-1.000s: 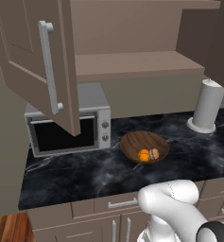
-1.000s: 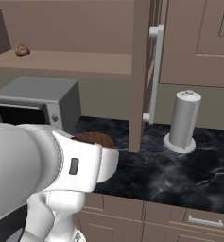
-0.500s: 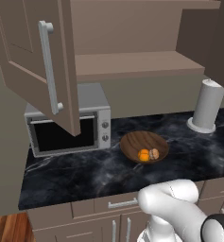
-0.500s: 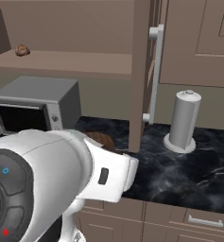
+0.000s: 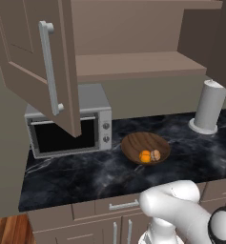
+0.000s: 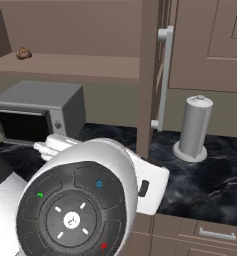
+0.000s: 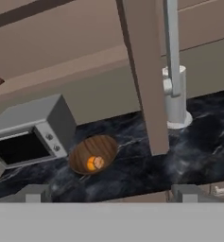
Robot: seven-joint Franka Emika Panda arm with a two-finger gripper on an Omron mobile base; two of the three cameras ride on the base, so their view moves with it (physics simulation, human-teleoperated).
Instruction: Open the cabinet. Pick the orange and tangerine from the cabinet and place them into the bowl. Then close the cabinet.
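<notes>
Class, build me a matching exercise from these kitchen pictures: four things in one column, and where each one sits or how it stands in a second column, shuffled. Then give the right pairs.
Things:
1. wooden bowl
2. microwave
3. grey cylinder
4. left cabinet door

Places or states:
A. swung open, its silver bar handle facing out
B. upright at the right end of the counter
C. at the left of the counter, under the cabinet shelf
D. mid-counter, holding an orange fruit and a small brown item

Pairs: 1-D, 2-C, 3-B, 4-A
</notes>
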